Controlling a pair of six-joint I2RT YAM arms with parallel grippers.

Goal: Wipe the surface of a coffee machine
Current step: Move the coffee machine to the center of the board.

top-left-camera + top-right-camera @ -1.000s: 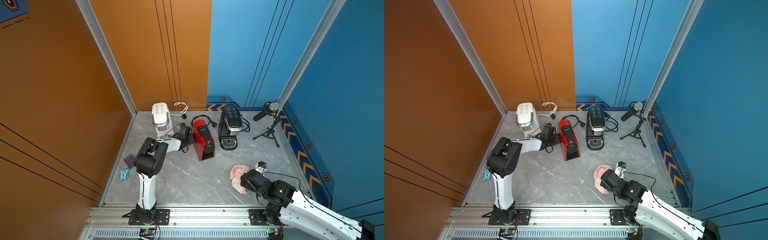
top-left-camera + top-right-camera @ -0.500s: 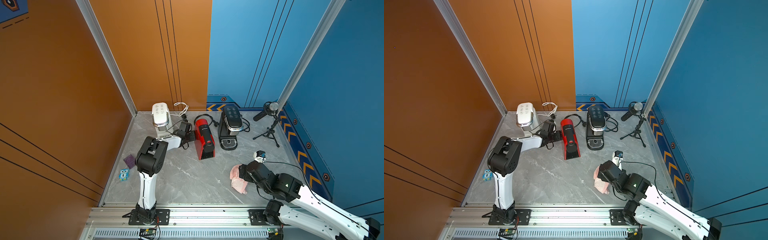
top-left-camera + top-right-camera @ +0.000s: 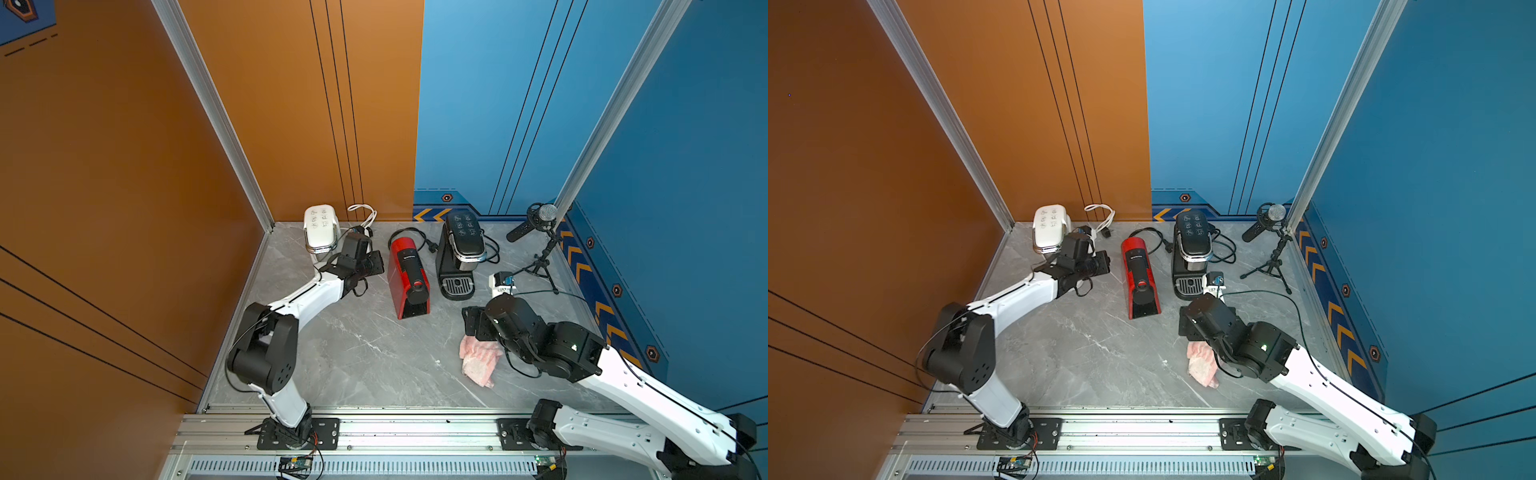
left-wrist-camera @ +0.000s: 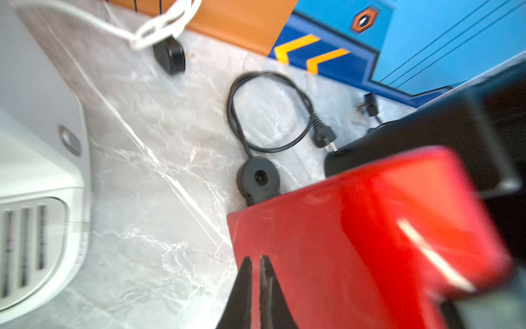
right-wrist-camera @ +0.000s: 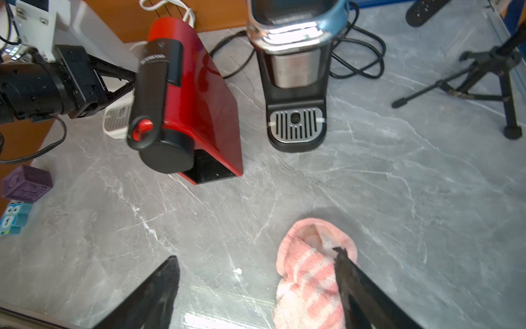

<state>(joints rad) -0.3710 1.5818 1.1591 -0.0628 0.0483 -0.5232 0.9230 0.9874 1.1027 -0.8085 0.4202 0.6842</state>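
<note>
Lying nearest: pink-and-white striped terry cloth (image 5: pixel 307 273), crumpled on the grey marble-pattern tabletop (image 3: pixel 353 353), in front of the machines and apart from all three.
Right gripper (image 5: pixel 256 253): jaws spread wide above the cloth's near end. One black finger (image 5: pixel 355 284) overlaps the fabric and the other hangs over bare table; nothing is held.
Right wrist view only: a purple cube-shaped block (image 5: pixel 27 183) and a pale blue block with an owl face (image 5: pixel 12 216) sit at the table's left edge, hidden behind the left arm in both top views.
Red coffee machine (image 3: pixel 407 274): glossy red wedge with a black head, mid-table between the other two machines.
Writing: a white wordmark along its black head is too small to read surely. Six icons sit on each neighbour's lid in both top views.
Left gripper (image 4: pixel 254 257): at the red machine's left flank, fingers nearly together with a thin slit between and nothing in it; contact with the red panel cannot be told.
Left wrist view only: round black cord disc (image 4: pixel 257 178) at the red machine's rear.
Black coffee machine (image 3: pixel 463 249): just right of the red one, with a silver band; its slotted drip tray shows in the right wrist view.
White coffee machine (image 3: pixel 319 222): far left corner.
Grey-headed microphone on black tripod (image 3: pixel 540 220): far right corner.
</note>
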